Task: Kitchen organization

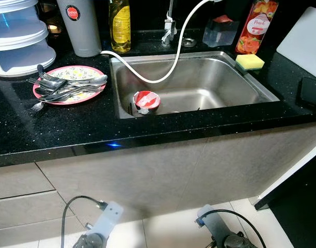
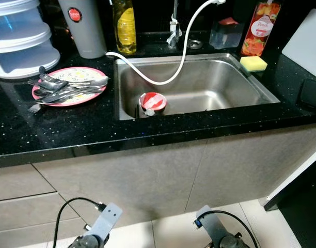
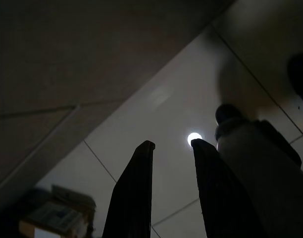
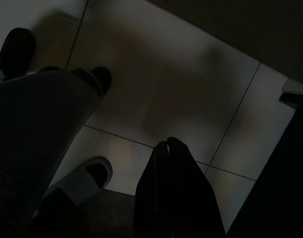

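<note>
A pink patterned plate (image 1: 91, 71) on the black counter carries a pile of several forks and spoons (image 1: 65, 88). A red and white bowl (image 1: 146, 101) lies in the steel sink (image 1: 209, 85), with a white hose (image 1: 173, 57) trailing into the basin. A yellow sponge (image 1: 249, 61) rests on the sink's right rim. Both arms hang low in front of the cabinets. My left gripper (image 3: 174, 146) is open over the floor tiles with nothing between its fingers. My right gripper (image 4: 167, 143) has its fingers pressed together, empty.
Behind the sink stand a grey jug (image 1: 79, 26), a yellow oil bottle (image 1: 120, 25), a tap (image 1: 170, 26), a clear container (image 1: 220, 31) and an orange bottle (image 1: 256, 26). Stacked white trays (image 1: 18, 41) sit at the far left. A person's feet (image 4: 23, 47) stand near my right arm.
</note>
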{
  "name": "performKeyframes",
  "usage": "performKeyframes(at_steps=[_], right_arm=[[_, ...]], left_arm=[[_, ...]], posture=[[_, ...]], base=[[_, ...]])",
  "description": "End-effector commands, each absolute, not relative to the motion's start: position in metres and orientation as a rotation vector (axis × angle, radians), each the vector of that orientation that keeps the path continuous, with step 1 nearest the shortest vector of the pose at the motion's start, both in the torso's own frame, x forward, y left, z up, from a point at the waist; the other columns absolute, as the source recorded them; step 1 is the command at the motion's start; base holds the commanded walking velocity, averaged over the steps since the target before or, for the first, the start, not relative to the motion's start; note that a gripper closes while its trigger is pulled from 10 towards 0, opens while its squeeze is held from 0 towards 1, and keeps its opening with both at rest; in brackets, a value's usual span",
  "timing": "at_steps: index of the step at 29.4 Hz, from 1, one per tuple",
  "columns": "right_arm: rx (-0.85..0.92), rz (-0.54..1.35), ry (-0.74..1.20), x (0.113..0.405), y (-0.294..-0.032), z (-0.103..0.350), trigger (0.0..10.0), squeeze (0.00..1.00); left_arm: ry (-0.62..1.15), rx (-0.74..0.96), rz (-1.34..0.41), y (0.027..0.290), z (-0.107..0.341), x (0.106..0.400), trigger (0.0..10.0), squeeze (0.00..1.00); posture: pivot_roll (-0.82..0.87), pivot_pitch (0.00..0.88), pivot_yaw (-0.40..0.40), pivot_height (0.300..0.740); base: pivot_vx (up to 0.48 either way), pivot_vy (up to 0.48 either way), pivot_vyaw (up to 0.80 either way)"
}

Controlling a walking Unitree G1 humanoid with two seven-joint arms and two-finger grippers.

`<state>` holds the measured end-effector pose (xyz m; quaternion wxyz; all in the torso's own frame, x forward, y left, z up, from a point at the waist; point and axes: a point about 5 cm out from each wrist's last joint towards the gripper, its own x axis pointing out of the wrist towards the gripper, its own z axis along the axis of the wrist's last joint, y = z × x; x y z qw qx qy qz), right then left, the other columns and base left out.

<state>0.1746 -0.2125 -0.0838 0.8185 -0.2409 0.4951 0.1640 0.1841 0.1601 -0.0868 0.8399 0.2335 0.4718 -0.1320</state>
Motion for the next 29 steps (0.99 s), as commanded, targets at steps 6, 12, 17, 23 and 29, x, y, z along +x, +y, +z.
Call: performKeyframes(at_steps=[6, 12, 17, 23, 29], right_arm=[[-0.485, 0.325, 1.024, 0.186, -0.209, -0.079, 10.0, 0.00], [-0.483, 0.340, 1.050, 0.175, -0.206, -0.085, 10.0, 0.00], [-0.472, 0.340, 1.069, 0.166, -0.203, -0.089, 10.0, 0.00], [-0.428, 0.316, 1.092, 0.156, -0.201, -0.094, 10.0, 0.00], [-0.448, 0.352, 1.115, 0.149, -0.194, -0.098, 10.0, 0.00]], left_arm=[[0.978, 0.591, -0.350, 0.160, -0.084, 0.189, 10.0, 0.00], [0.955, 0.734, -0.436, 0.161, -0.083, 0.192, 10.0, 0.00], [0.929, 0.829, -0.538, 0.161, -0.080, 0.197, 10.0, 0.00], [0.960, 0.611, -0.293, 0.180, -0.076, 0.199, 10.0, 0.00], [0.986, 0.508, -0.270, 0.177, -0.079, 0.194, 10.0, 0.00]], posture=[[-0.01, 0.000, 0.005, 0.740], [0.01, 0.000, 0.010, 0.740], [0.00, 0.000, 0.037, 0.740], [0.07, 0.000, 0.051, 0.740], [0.10, 0.000, 0.040, 0.740]], base=[[0.000, 0.000, 0.00], [0.000, 0.000, 0.00], [0.000, 0.000, 0.00], [0.000, 0.000, 0.00], [0.000, 0.000, 0.00]])
